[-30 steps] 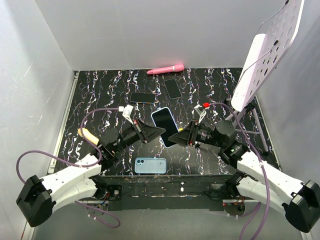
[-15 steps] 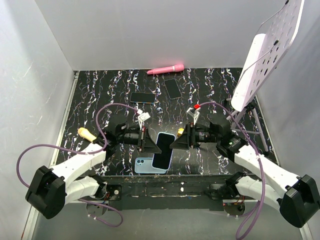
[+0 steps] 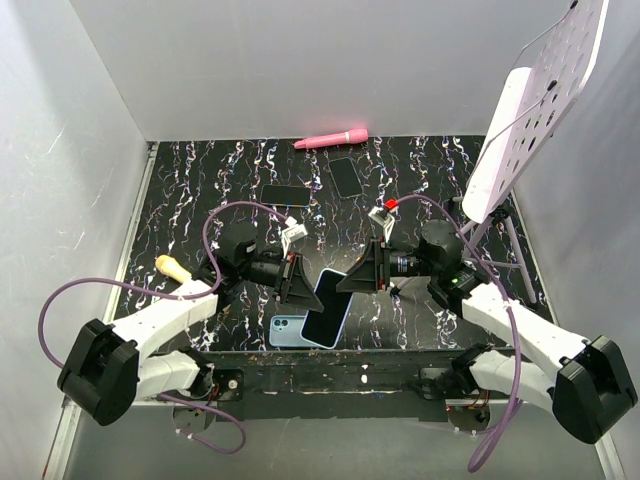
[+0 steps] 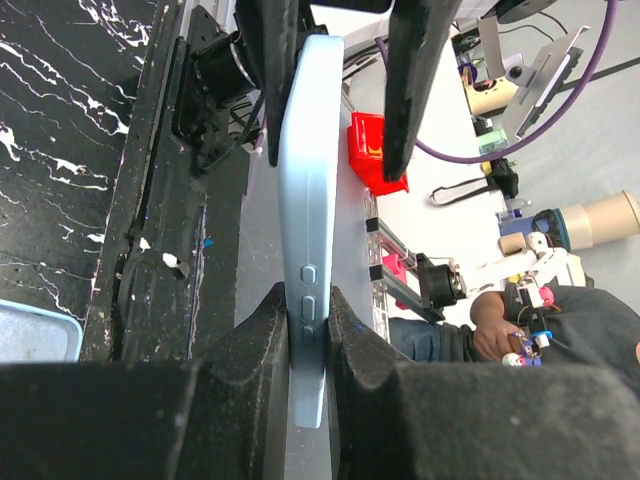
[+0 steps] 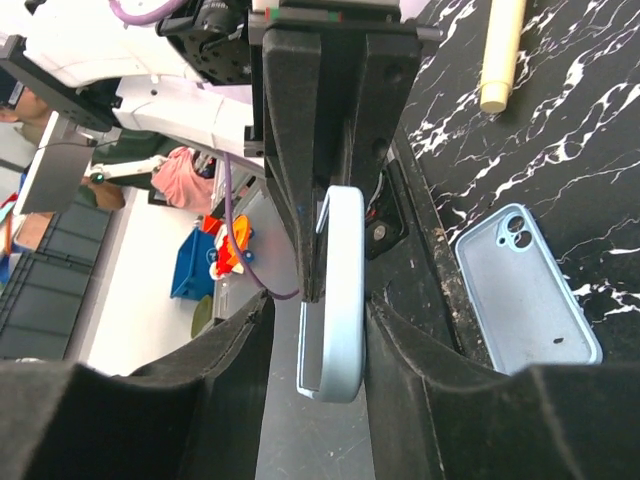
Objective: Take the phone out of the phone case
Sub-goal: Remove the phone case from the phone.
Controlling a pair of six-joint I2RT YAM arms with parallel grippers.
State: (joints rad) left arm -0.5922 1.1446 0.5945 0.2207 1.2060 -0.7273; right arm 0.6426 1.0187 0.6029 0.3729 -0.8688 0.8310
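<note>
2 grippers meet at the phone (image 3: 327, 306) from opposite sides, the left gripper (image 3: 297, 282) closed tight on an edge and the right gripper still closing. The left gripper holds it tilted above the table's (image 3: 200, 190) near edge. The empty case (image 3: 284, 327) lies flat below it, partly hidden.

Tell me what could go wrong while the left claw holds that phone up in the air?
1. Only the left claw grips the phone, near its edge. A slip would probably drop it onto the empty case or the near edge of the table below.
2. Once both claws are clamped on the one phone, an uneven pull might twist or bend it.
</note>
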